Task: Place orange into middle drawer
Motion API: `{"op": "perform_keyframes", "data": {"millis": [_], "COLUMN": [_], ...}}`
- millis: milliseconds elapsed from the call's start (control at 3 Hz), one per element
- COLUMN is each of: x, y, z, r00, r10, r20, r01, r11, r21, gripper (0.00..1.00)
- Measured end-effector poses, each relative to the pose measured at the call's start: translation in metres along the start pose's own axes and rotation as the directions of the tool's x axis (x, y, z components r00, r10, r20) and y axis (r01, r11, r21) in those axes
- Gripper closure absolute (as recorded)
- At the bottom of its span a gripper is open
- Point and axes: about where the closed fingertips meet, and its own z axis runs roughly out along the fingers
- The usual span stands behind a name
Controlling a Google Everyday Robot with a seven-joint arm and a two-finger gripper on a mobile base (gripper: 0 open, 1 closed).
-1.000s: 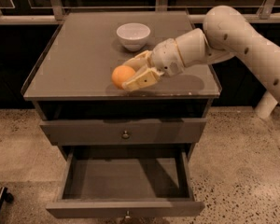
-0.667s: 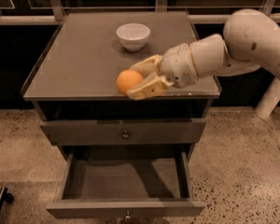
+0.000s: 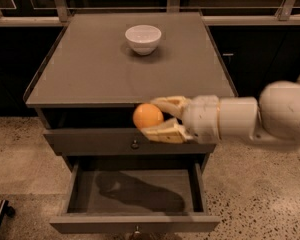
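Observation:
The orange [image 3: 147,116] is held between the two fingers of my gripper [image 3: 153,118], which is shut on it. The gripper reaches in from the right and hangs in front of the cabinet, a little higher than the cabinet top. The middle drawer [image 3: 135,223] stands pulled open below, its grey inside bare, with the arm's shadow on its floor. The orange is above the drawer's rear part, well clear of it.
A white bowl [image 3: 143,38] stands at the back of the grey cabinet top [image 3: 90,69]. The white arm [image 3: 250,118] crosses from the right above drawer height. Speckled floor lies on both sides of the cabinet. A dark object [image 3: 0,216] sits at the lower left.
The gripper has carried the orange off the cabinet top, forward past the front edge, and now holds it a little higher than the cabinet top, over the open drawer.

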Motion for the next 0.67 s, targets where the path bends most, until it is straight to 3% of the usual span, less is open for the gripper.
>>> {"op": "perform_keyframes", "data": {"millis": [333,667], "x": [0.0511,0.0604], "y": [0.0093,0.0106], "z": [-0.0153,-0.017], "r00": [0.996,0.994], "r10": [0.072,0.086], "r20": [-0.05,-0.062], "r01": [-0.066,-0.077], "r11": [0.9907,0.9875], "r21": [0.119,0.138], "gripper": [1.0,1.0]}}
